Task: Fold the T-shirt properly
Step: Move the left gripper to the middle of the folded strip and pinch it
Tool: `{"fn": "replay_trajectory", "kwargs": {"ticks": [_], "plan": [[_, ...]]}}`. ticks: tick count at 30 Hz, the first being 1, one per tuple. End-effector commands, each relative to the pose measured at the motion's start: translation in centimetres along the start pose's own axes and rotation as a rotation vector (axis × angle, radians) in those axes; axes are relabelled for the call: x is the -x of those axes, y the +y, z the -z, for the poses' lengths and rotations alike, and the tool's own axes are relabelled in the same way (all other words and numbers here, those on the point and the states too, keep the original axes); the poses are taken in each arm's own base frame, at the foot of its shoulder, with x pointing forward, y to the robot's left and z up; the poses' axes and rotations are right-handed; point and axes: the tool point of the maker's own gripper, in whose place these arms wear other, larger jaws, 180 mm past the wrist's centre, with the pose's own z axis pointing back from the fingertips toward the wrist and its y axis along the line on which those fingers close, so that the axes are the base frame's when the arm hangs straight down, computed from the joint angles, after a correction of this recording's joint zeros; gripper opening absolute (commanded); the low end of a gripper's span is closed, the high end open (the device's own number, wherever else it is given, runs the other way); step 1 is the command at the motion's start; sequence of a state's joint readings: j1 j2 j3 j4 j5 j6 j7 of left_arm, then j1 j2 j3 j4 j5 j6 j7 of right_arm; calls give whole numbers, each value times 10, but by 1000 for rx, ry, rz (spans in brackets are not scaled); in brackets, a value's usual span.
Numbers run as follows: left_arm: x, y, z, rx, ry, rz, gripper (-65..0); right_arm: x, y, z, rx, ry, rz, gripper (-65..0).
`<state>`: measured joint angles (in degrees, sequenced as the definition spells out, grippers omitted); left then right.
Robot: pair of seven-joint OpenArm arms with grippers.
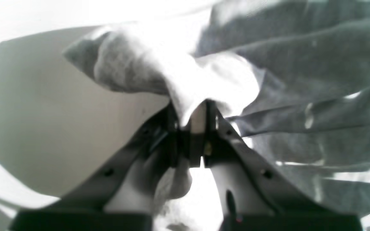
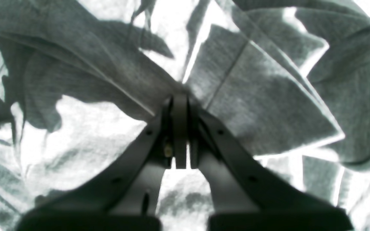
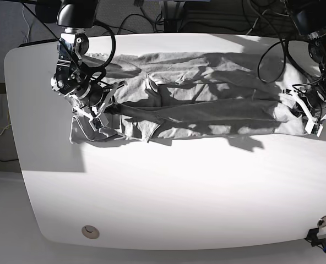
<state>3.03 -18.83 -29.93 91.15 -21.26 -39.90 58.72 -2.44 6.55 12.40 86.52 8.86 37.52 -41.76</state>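
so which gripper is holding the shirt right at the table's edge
The left gripper, on the base view's right, pinching the T-shirt end near the table edge. The right gripper grips cloth further in from its edge.

Left arm on base view's right: dark jointed limb reaching down from far edge, wrist bent inward. Left black two-fingered claw (image 1: 193, 120) clamped tight, jaws pinched on bunched fold of heather-grey cotton T-shirt (image 1: 300, 80).

Right arm on base view's left: dark jointed limb coming down from far corner, cables looped beside it, wrist angled inward. Right black two-fingered claw (image 2: 180, 102) jaws pressed together, gripping grey cloth at fingertips.
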Motion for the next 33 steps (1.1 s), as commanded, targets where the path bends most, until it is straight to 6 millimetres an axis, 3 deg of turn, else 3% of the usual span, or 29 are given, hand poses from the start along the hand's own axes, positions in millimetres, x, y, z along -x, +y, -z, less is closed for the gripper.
{"fn": "replay_trajectory", "kwargs": {"ticks": [1, 6, 14, 22, 33], "plan": [[-18, -4, -13, -27, -23, 47, -650, 11, -9, -2, 36, 66, -20, -650], [-44, -50, -18, 17, -64, 119, -650, 11, -9, -2, 36, 66, -20, -650], [-59, -146, 4, 224, -94, 120, -650, 11, -9, -2, 36, 66, -20, -650], [-77, -233, 8, 415, -148, 102, -650, 11, -9, -2, 36, 66, -20, -650], [-83, -259, 7, 471, -160, 118, -650, 11, -8, -2, 32, 65, -22, -650]]}}
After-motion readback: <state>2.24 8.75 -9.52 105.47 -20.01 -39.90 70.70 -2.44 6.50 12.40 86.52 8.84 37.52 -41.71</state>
